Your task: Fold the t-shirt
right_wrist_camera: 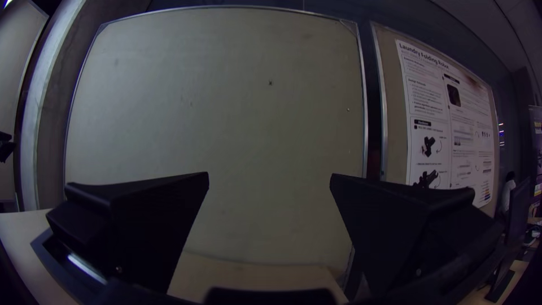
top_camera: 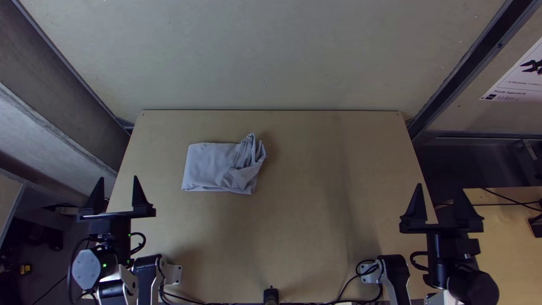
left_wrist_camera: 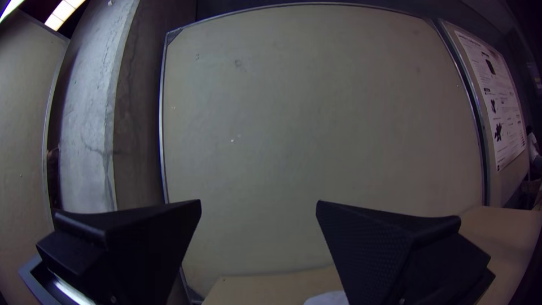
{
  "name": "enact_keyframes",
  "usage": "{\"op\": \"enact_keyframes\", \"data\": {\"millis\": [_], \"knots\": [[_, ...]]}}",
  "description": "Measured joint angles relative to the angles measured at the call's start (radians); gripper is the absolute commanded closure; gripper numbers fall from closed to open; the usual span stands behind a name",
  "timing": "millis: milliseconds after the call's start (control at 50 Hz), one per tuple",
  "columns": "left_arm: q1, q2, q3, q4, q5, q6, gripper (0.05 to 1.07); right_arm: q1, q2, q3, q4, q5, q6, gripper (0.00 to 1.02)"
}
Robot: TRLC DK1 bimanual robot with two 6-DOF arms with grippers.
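"What is at the left?"
"The left hand point(top_camera: 118, 179), at the bench's left edge: two black wedges tapering to points, standing wide apart with nothing between them. One inner face has a fine, pebbly grid."
"And next?"
"The t-shirt point(top_camera: 210, 166), pale grey, soft and matte, on the far half of the smooth, light wooden bench point(top_camera: 322, 175), left of the middle. It lies folded into a rough rectangle, flat at left, bunched and creased at right."
"Farthest right?"
"The right hand point(top_camera: 440, 189), at the right edge, its matching black wedges also spread and empty."
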Motion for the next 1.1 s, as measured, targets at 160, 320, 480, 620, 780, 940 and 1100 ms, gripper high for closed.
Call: {"op": "enact_keyframes", "data": {"millis": [160,320,480,620,780,940,1100], "knots": [[0.016,-0.007,-0.097,0.035,-0.011,0.004,0.1,0.0,-0.009,-0.093,0.021,0.0,0.0,0.04],[0.018,-0.007,-0.211,0.101,-0.014,0.004,0.1,0.0,-0.009,-0.271,0.189,0.002,0.01,0.04],[-0.048,-0.008,-0.308,0.18,-0.013,0.006,0.1,0.0,-0.009,-0.458,0.33,0.003,0.058,0.04],[-0.089,-0.007,-0.364,0.185,-0.006,0.022,0.09,0.0,-0.009,-0.577,0.405,0.003,0.082,0.04],[-0.1,-0.011,-0.364,0.064,-0.011,0.035,0.1,-0.005,-0.009,-0.607,0.296,0.003,0.087,0.04],[-0.092,-0.012,-0.364,0.061,-0.025,0.045,0.1,-0.028,-0.009,-0.607,0.238,0.003,0.087,0.04],[-0.092,-0.012,-0.364,0.061,-0.025,0.045,0.09,-0.033,-0.009,-0.607,0.238,0.002,0.087,0.04]]}}
